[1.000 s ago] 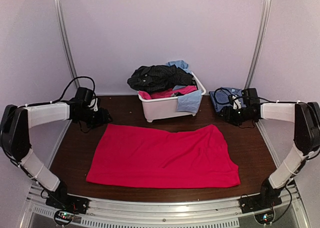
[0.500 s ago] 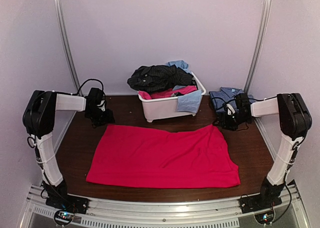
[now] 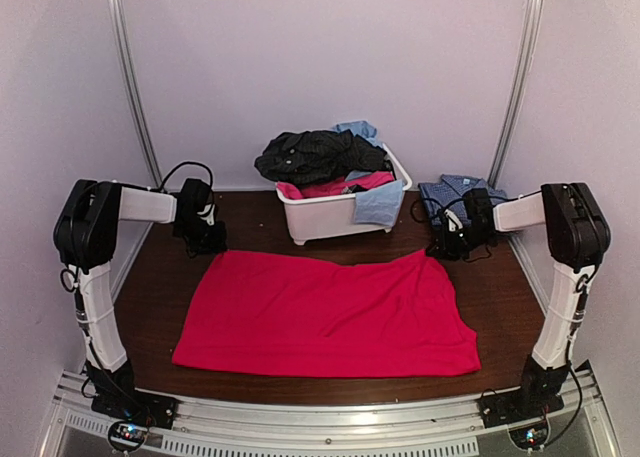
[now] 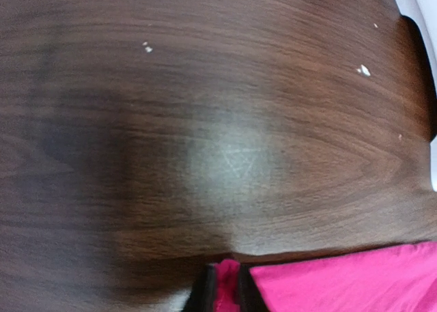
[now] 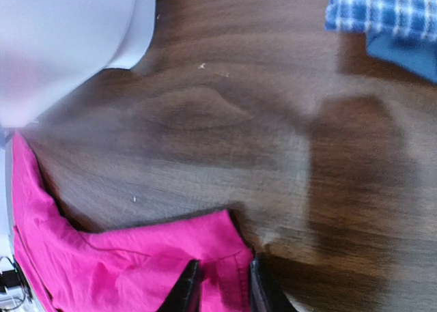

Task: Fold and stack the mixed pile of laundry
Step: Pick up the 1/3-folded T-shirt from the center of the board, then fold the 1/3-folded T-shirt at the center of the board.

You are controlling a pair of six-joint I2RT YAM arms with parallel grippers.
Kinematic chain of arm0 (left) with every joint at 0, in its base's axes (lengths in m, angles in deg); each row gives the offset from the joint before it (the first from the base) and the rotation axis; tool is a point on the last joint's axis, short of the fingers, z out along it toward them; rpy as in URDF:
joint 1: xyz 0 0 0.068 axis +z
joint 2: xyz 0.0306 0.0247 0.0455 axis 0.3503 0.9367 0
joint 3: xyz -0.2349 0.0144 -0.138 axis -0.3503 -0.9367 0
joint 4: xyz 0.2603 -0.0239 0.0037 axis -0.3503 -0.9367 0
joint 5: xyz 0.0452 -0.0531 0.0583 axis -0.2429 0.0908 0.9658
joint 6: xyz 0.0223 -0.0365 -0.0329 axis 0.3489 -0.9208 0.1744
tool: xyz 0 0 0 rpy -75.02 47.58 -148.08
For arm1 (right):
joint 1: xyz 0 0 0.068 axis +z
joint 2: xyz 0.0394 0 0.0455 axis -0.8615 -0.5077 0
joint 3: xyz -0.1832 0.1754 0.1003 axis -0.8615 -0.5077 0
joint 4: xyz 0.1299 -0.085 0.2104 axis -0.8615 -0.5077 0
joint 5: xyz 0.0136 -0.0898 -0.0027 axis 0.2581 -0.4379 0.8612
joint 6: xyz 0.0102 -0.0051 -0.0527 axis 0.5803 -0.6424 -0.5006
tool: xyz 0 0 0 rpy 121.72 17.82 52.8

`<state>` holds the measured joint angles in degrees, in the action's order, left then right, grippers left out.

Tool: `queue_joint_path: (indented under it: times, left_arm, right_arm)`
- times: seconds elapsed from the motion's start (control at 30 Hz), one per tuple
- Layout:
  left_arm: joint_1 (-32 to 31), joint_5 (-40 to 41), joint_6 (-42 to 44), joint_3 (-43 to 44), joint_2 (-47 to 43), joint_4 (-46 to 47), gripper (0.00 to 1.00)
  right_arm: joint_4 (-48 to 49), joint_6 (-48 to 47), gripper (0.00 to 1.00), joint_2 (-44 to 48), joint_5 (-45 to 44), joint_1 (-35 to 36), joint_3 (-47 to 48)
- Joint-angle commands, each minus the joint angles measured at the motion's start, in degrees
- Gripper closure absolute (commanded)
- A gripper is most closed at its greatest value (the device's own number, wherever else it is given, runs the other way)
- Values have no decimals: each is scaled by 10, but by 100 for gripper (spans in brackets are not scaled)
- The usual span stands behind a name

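Observation:
A bright pink-red garment (image 3: 325, 315) lies spread flat on the dark wooden table (image 3: 260, 217). My left gripper (image 3: 208, 242) is at its far left corner, shut on a pinch of pink cloth (image 4: 227, 285) between the black fingers (image 4: 205, 288). At the far right corner my right gripper (image 3: 440, 245) is shut on the hem (image 5: 222, 278), its fingers (image 5: 188, 288) on either side of the fabric. The remaining laundry pile (image 3: 320, 157), black pinstriped, pink and light blue pieces, fills the white tub (image 3: 335, 215) at the back. A blue checked shirt (image 3: 445, 195) lies folded at the back right.
The tub stands just behind the spread garment, between both arms. The checked shirt (image 5: 382, 11) lies close behind my right gripper. Metal frame posts (image 3: 130, 77) rise at both back corners, with walls close on either side. Cables loop over both wrists.
Both arms swung inward and down onto the garment's far corners. Both grippers closed from wide open onto the pink cloth.

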<state>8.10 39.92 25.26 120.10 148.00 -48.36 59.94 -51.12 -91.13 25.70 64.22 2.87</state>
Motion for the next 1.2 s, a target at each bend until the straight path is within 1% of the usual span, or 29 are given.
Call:
queue_joint_path:
  times: [0.0, 0.03, 0.13, 0.33, 0.43, 0.57, 0.7, 0.77, 0.83, 0.9, 1.0, 1.07, 1.13, 1.17]
  left_arm:
    - [4, -13, 5, 5, 5, 30, 98]
    - [4, -14, 5, 6, -1, 31, 100]
    - [5, -11, 7, 2, -27, 37, 100]
    - [4, -4, 16, -57, -124, 38, 100]
    - [4, -6, 20, -100, -170, 29, 100]
    - [4, -2, 15, -168, -227, 13, 100]
    - [4, 21, 1, -240, -287, -2, 100]
    - [4, 39, -8, -262, -304, -15, 100]
    - [4, 47, -15, -279, -310, -22, 100]
    - [4, 46, -19, -288, -311, -24, 100]
    - [4, 47, -20, -297, -308, -24, 100]
    - [4, 49, -17, -299, -306, -23, 100]
    - [5, 53, -15, -300, -303, -27, 100]
    - [5, 55, -14, -298, -304, -31, 100]
  right_arm:
    - [-18, 0, 98, 6, 15, -1, 17]
    - [-20, 1, 100, 15, 9, -2, 21]
    - [-28, 4, 100, 51, -14, -2, 30]
    - [-36, 11, 100, 138, -14, 5, -4]
    - [-57, 1, 100, 180, -12, 25, -46]
    - [-63, 8, 100, 252, -17, 68, -136]
    - [-82, 33, 100, 333, -46, 119, -225]
    - [-86, 60, 100, 358, -41, 147, -265]
    - [-84, 91, 100, 373, -33, 189, -299]
    - [-84, 113, 100, 379, -29, 216, -328]
    - [-90, 119, 100, 377, -1, 230, -353]
    - [-110, 104, 96, 375, 10, 230, -351]
    - [-116, 107, 93, 373, 16, 230, -340]
    - [-132, 106, 89, 369, 7, 230, -323]
